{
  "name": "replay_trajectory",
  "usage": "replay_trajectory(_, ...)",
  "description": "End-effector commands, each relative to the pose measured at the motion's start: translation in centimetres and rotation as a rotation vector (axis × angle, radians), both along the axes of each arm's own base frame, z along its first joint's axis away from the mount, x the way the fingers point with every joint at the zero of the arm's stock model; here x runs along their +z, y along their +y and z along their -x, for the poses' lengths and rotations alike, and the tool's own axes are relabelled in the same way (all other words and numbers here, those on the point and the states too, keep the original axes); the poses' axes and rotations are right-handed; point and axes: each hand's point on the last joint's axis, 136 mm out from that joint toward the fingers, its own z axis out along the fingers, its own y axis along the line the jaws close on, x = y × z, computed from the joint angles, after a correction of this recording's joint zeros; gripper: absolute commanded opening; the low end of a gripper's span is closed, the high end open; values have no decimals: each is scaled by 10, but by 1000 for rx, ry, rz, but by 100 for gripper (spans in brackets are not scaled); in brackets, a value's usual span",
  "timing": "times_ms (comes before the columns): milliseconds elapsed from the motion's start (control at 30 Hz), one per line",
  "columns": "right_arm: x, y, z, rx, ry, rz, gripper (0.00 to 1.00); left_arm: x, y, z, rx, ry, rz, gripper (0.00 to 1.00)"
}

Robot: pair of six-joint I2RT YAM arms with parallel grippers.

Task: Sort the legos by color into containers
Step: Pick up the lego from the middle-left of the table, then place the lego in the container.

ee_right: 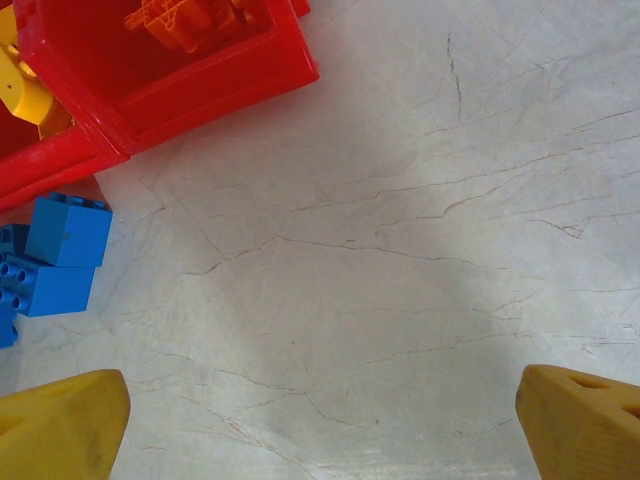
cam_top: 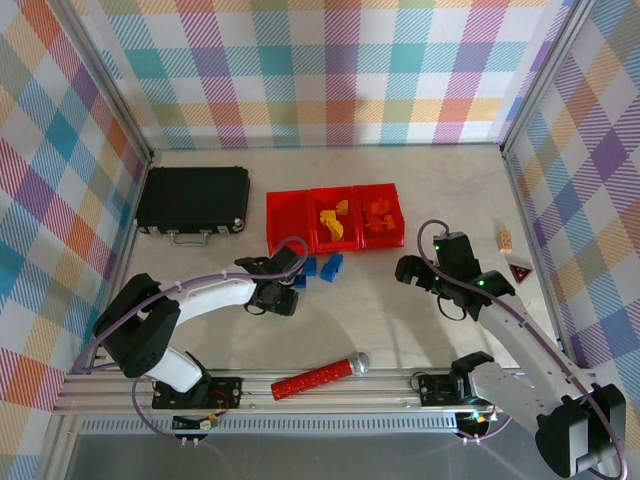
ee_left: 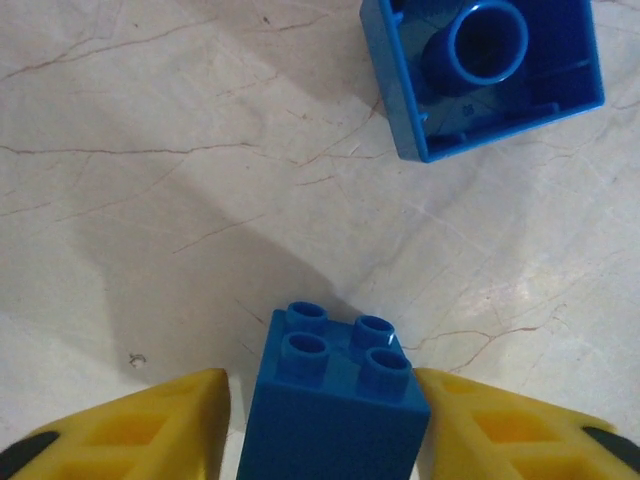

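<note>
My left gripper (cam_top: 287, 291) is closing on an upright blue lego (ee_left: 335, 400), studs toward the camera, its yellow fingers (ee_left: 170, 425) on either side. Another blue lego (ee_left: 490, 75) lies hollow side up just beyond it. More blue legos (cam_top: 322, 266) lie in front of the containers (cam_top: 290, 222), three joined red bins: the left one looks empty, the middle one holds yellow legos (cam_top: 334, 222), the right one orange legos (cam_top: 380, 212). My right gripper (cam_top: 428, 288) hangs open over bare table, fingers (ee_right: 60, 420) wide apart. The orange bin (ee_right: 200, 85) and blue legos (ee_right: 65, 235) lie at its upper left.
A flat black case (cam_top: 192, 200) lies at the back left. A red stick with a silver tip (cam_top: 320, 375) lies near the front rail. A small tan block (cam_top: 505, 240) and a red triangular piece (cam_top: 518, 272) sit at the right wall. Plaid walls enclose the table.
</note>
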Motion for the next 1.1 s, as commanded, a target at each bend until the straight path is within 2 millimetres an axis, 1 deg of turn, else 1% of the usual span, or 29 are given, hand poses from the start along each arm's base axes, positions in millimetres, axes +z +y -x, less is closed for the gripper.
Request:
replay_trajectory(0, -2, -2, 1, -18, 2, -5, 99, -4, 4, 0, 24, 13, -15, 38)
replay_trajectory(67, -1, -2, 1, -18, 1, -4, 99, -3, 4, -1, 30, 11, -13, 36)
replay_trajectory(167, -1, -3, 1, -17, 1, -2, 99, 7, 2, -5, 44, -17, 3, 28)
replay_trajectory(267, -1, -3, 1, -20, -2, -1, 99, 27, 0, -12, 65, -70, 36, 27)
replay_trajectory(333, -2, -3, 1, -20, 0, 0, 99, 45, -1, -17, 78, -107, 54, 27)
replay_trajectory(433, -1, -2, -1, -19, -5, -2, 99, 77, -1, -27, 102, -183, 81, 26)
replay_trajectory(533, -1, -1, -3, -18, -6, -6, 99, 114, -1, -45, 134, -283, 96, 26)
replay_trajectory(600, -2, 0, -4, -17, -3, -10, 99, 133, -2, -59, 157, -330, 116, 26)
replay_trajectory(667, -3, 2, -4, -15, 1, -15, 99, 146, -5, -74, 179, -353, 140, 25)
replay_trajectory(800, -4, 2, -4, -12, 5, -12, 99, 161, -13, -110, 196, -375, 131, 24)
replay_trajectory(900, -3, 0, -3, -13, 0, -5, 99, 166, -20, -136, 212, -381, 127, 23)
replay_trajectory(1000, -3, -3, -1, -16, -4, 4, 99, 159, -25, -160, 241, -363, 126, 22)
replay_trajectory(1067, -2, -5, 0, -20, -8, 9, 99, 153, -24, -172, 264, -356, 112, 22)
